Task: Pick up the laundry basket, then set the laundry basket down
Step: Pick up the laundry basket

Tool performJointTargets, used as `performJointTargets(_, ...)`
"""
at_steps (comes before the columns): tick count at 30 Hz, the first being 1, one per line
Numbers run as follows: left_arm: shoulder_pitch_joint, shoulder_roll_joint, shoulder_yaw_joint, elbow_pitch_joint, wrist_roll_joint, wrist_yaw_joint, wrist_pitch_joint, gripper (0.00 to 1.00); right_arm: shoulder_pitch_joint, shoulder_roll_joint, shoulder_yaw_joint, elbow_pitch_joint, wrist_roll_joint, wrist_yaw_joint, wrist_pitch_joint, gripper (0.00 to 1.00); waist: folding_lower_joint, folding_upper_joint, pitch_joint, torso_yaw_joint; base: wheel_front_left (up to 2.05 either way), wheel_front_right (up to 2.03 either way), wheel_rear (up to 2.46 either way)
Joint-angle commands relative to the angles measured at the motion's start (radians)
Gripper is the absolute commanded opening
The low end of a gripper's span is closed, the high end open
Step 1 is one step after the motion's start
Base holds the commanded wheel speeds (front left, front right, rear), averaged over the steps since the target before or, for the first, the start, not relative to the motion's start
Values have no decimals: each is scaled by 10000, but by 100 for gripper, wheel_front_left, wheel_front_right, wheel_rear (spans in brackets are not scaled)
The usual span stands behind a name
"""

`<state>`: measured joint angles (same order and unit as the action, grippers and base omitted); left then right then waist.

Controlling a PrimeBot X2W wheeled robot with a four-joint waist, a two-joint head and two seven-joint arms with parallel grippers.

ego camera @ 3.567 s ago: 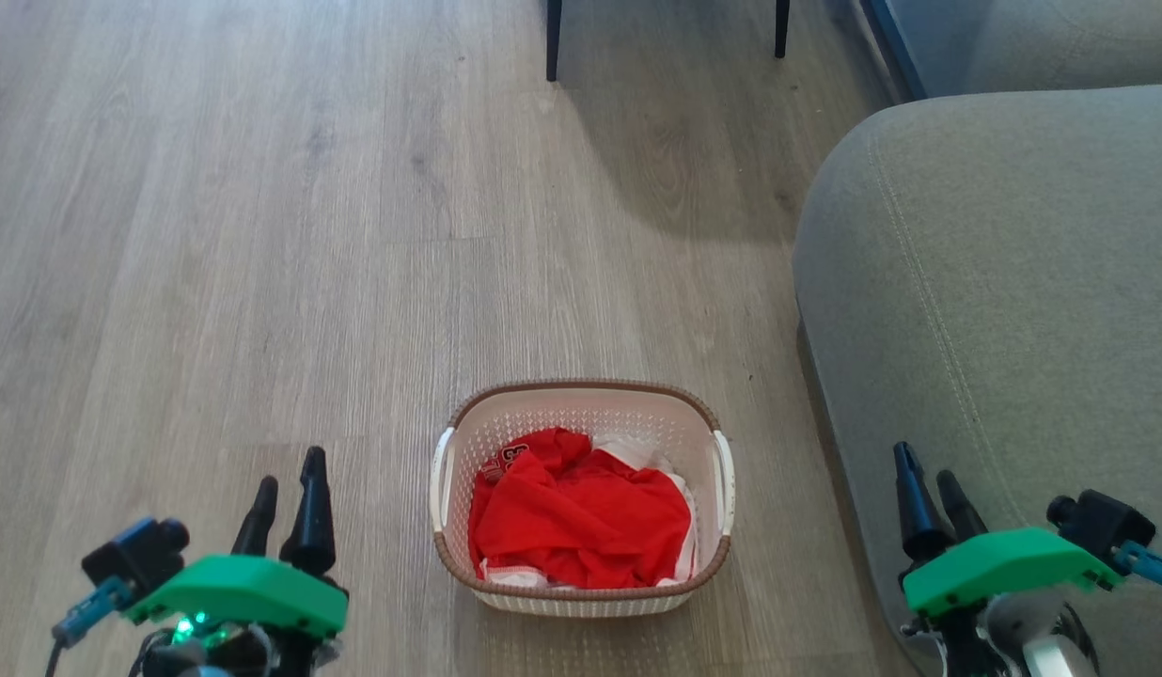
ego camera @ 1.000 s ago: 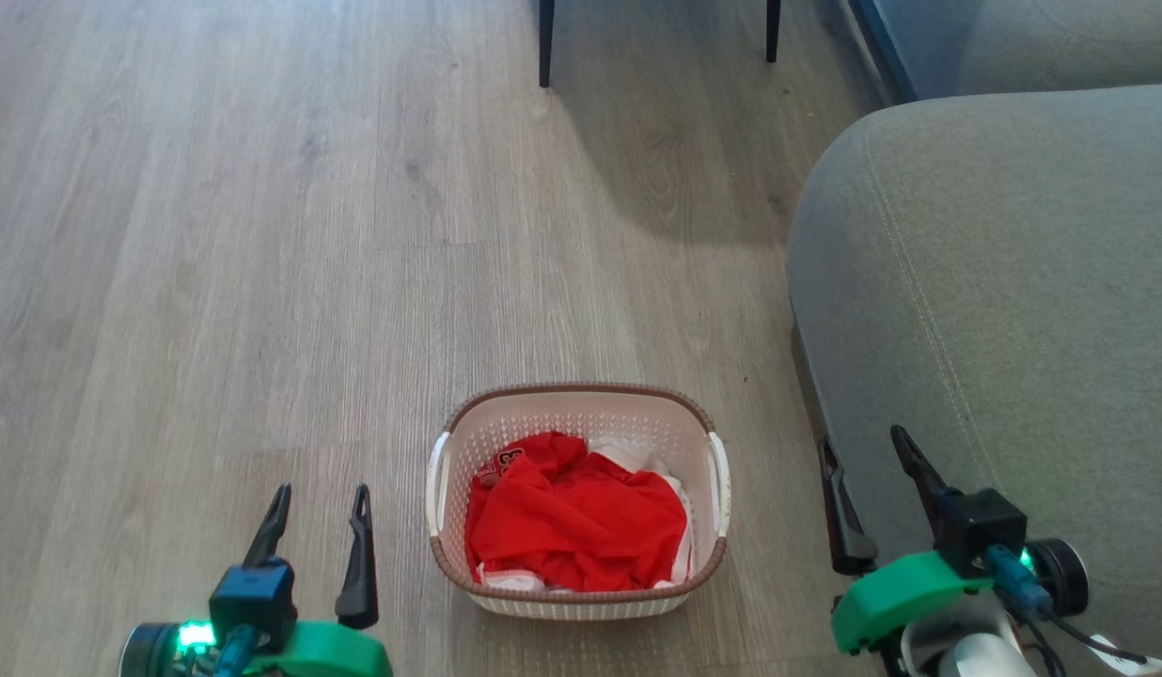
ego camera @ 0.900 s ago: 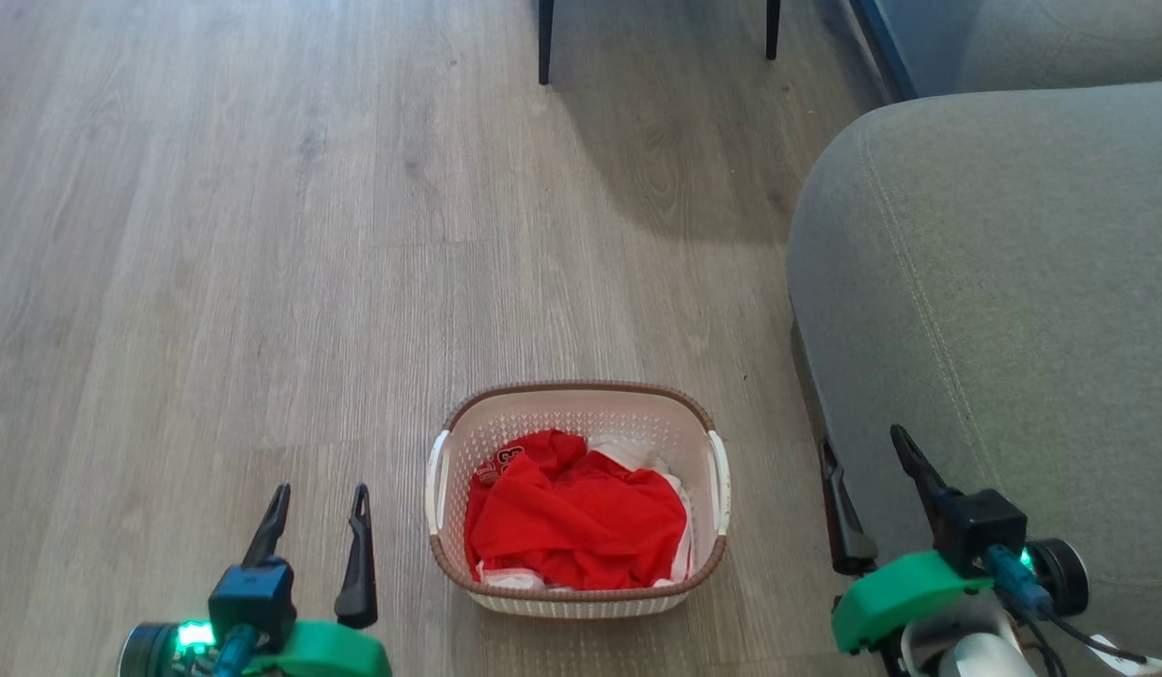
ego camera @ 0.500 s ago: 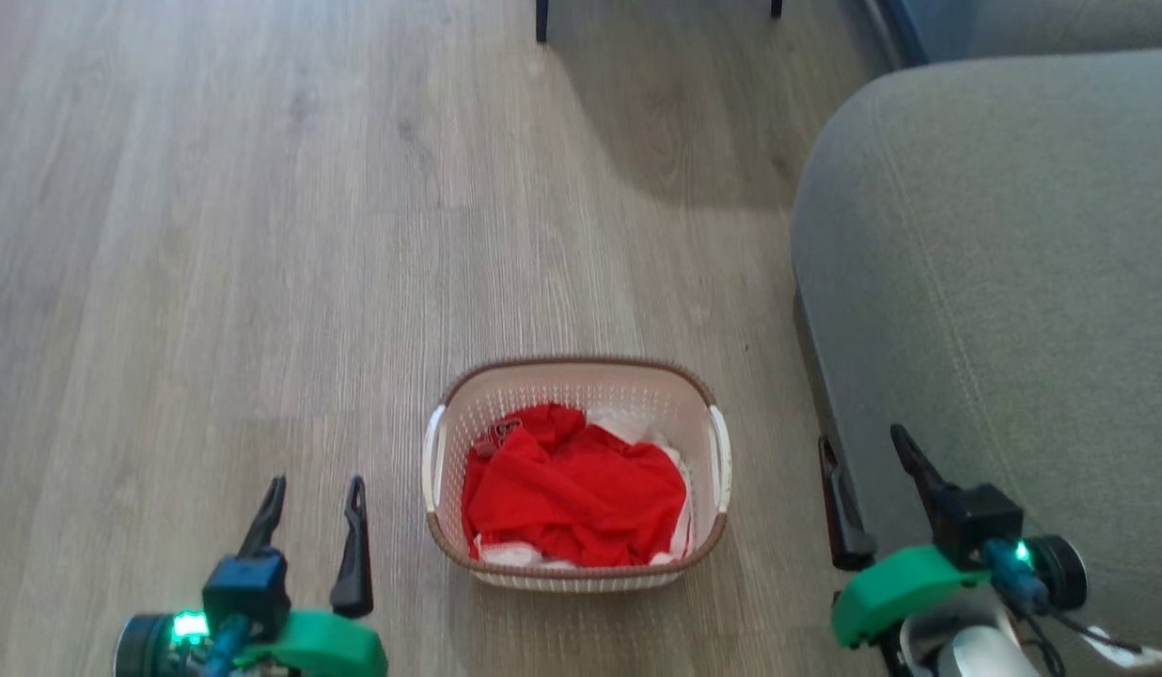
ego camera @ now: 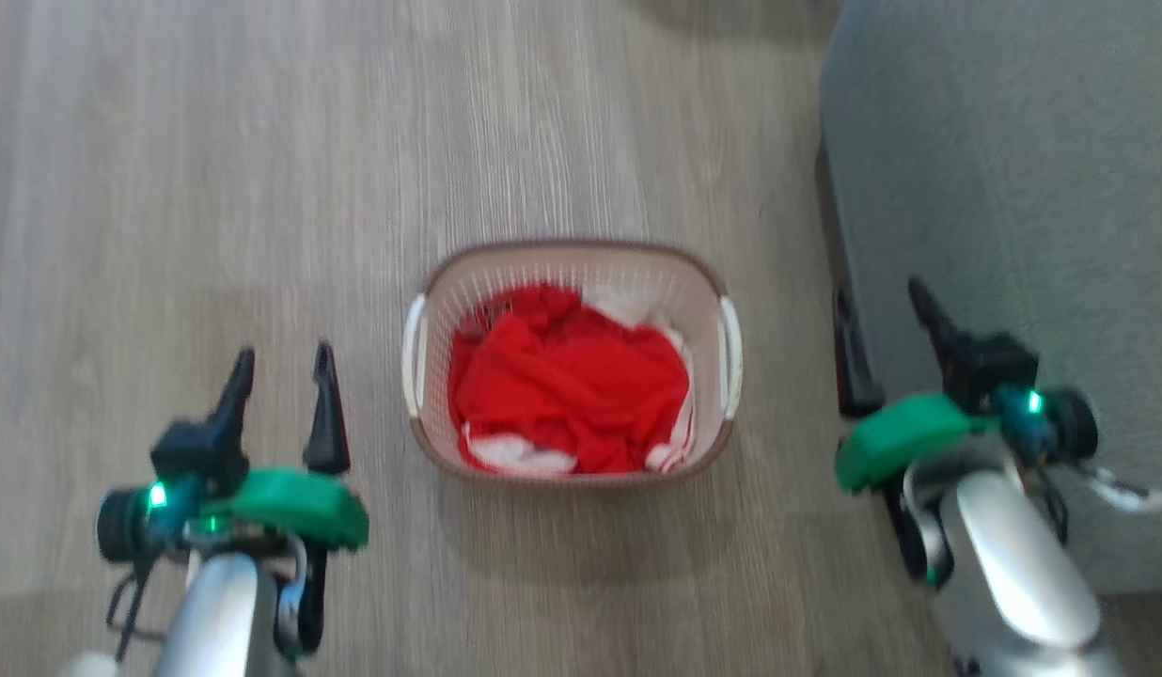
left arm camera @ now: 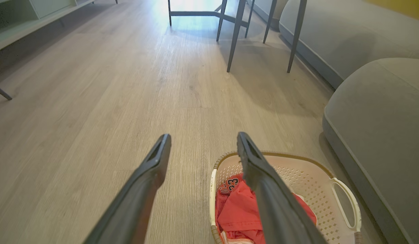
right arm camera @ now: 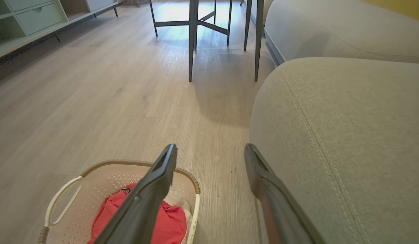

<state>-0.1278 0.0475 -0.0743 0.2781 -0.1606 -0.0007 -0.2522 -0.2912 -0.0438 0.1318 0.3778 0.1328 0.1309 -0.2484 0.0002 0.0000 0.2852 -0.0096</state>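
Fingers of the left hand are spread with a clear gap and hold nothing; the right hand has its fingers apart in the same way, also empty. Both hands point forward, low over the floor, one at each side of the laundry basket. The left hand is beside the basket's left handle but apart from it. The right hand is near the right handle, at the edge of the grey sofa. The basket stands on the floor between the two hands, with a red garment and some white cloth inside.

I judge that the task is at its beginning: the basket is not gripped and not lifted. What is left is to bring each hand to its handle, close on it, lift, and then put the basket down. The head view is blurred, so whether the right hand touches the sofa cannot be told.
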Motion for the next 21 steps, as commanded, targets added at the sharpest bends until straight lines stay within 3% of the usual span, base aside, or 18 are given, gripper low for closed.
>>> performJointTargets(1, -631, 30, 391, -77, -91, -21, -95, 100, -565, -64, 178, -83, -106, -2, -134, 100, -2, 0, 1083, 26, 0, 0, 0)
performJointTargets(12, -2941, 29, -16, 1769, -473, -173, -95, 100, -2578, -64, 205, 1558, -190, -2, -134, 100, -2, 0, 3422, 187, 0, 0, 0)
performJointTargets(21, -4486, 28, -647, 3464, -589, -349, -95, 100, -3645, -64, 594, 2983, 386, -2, -134, 100, -2, 0, 4773, 340, 0, 0, 0)
